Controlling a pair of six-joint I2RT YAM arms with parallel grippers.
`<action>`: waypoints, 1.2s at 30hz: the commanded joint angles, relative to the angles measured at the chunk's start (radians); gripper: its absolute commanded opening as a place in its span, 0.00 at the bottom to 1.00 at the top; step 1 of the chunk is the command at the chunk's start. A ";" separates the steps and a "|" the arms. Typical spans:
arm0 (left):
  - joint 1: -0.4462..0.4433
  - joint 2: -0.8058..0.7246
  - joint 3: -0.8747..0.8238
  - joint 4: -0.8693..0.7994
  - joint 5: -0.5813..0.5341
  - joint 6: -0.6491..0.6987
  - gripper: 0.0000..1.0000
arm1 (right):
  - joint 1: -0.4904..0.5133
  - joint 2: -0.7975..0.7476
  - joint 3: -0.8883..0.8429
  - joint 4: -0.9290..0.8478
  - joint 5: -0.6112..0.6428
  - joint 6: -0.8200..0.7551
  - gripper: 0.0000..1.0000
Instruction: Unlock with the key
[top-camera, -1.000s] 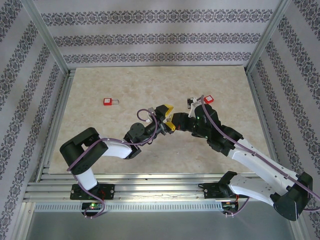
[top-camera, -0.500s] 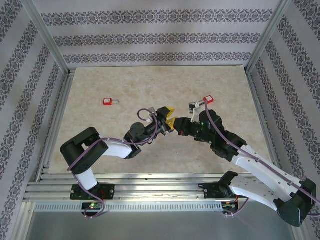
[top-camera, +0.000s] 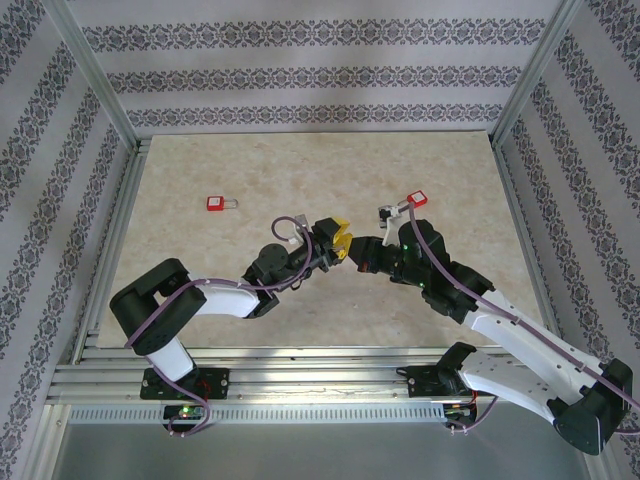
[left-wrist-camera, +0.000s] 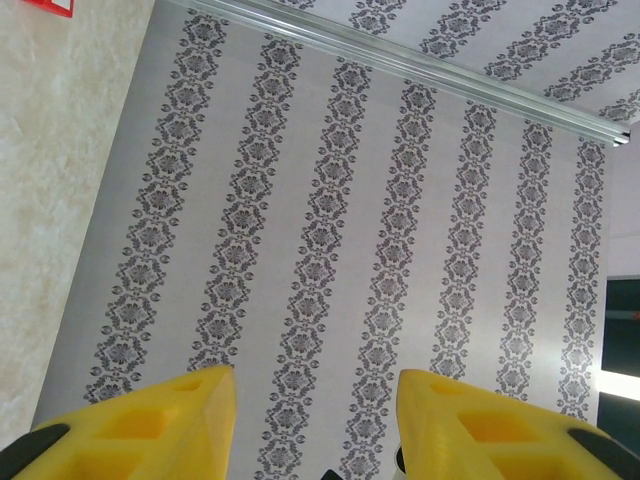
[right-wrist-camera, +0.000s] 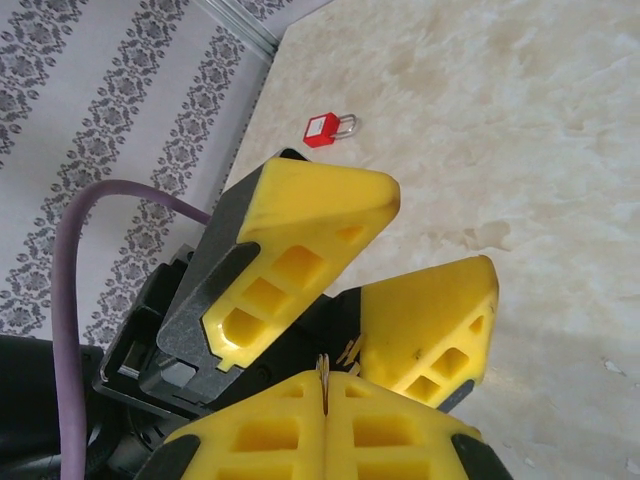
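Both arms meet over the middle of the table (top-camera: 300, 165); the left gripper (top-camera: 338, 240) and the right gripper (right-wrist-camera: 325, 385) face each other tip to tip; right jaws clenched, their yellow pads pressed flat together, with a thin metal edge of the key (right-wrist-camera: 322, 362) showing in the seam; left jaws stand parted, one finger on either side of the right fingertips, gripping nothing visible; in the left wrist view the gap between its fingers shows the patterned wall (left-wrist-camera: 350, 200). A red padlock (top-camera: 217, 203) lies flat on the table, left of centre and well apart from both grippers, its shackle pointing right. A second red item (top-camera: 417, 199) with a metal piece beside it sits near the right forearm; its nature cannot be told.
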 joint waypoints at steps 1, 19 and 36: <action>0.014 -0.019 -0.009 0.033 0.005 0.016 0.45 | -0.014 -0.019 -0.018 -0.025 -0.005 -0.022 0.00; 0.028 -0.032 -0.020 -0.049 0.015 0.069 0.00 | -0.039 -0.025 -0.052 -0.010 -0.033 -0.021 0.00; 0.097 -0.167 0.089 -0.292 0.187 0.638 0.00 | -0.190 -0.012 -0.176 0.447 -0.412 0.203 0.50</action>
